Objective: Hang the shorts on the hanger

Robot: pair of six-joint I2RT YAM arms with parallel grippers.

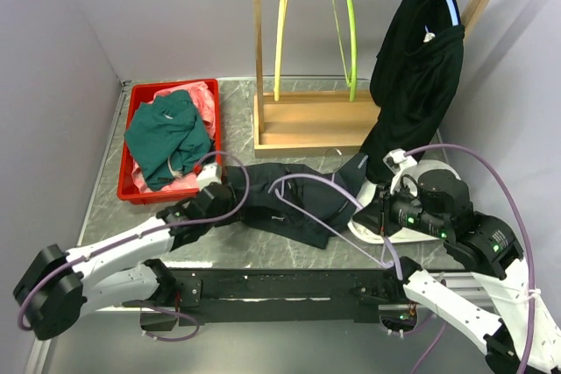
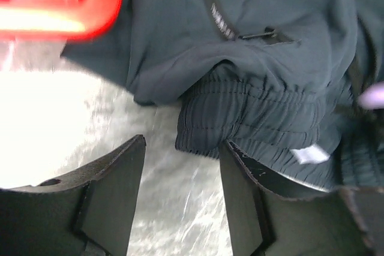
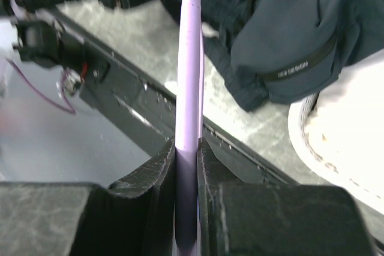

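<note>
Since the shorts [image 1: 298, 194] are thin, soft cloth, they look light and floppy, likely to sag and slide off whatever carries them. Nothing firm in them but the gathered elastic waistband [image 2: 258, 112] and a zip. Best hold, by my reckoning: that waistband, near the small pale label [image 2: 311, 155], where the cloth is thickest. They lie crumpled mid-surface [image 1: 263, 247], between the two arms, one end near the red bin [image 1: 136, 120].

Left gripper [image 2: 180, 202]: jaws spread, nothing between them, waistband edge just above and touching one finger. Right gripper [image 3: 187, 148]: pressed tight onto the hanger [image 3: 191, 76], a thin lilac bar running out toward the shorts. Hanger judged light, smooth, a little springy; cloth may slip along it.

Surface: grey, marbled, glossy, probably little grip on cloth. A white rimmed object [image 3: 342, 142] sits just beside the shorts' right end; cannot tell what it is.

Room: grey walls close on the left and behind. Wooden rack [image 1: 307, 124] at the back carries a yellow hanger [image 1: 280, 41], a lime-green hanger [image 1: 351, 59] and a black garment [image 1: 416, 67]. Teal garment [image 1: 166, 137] heaped in the bin.
</note>
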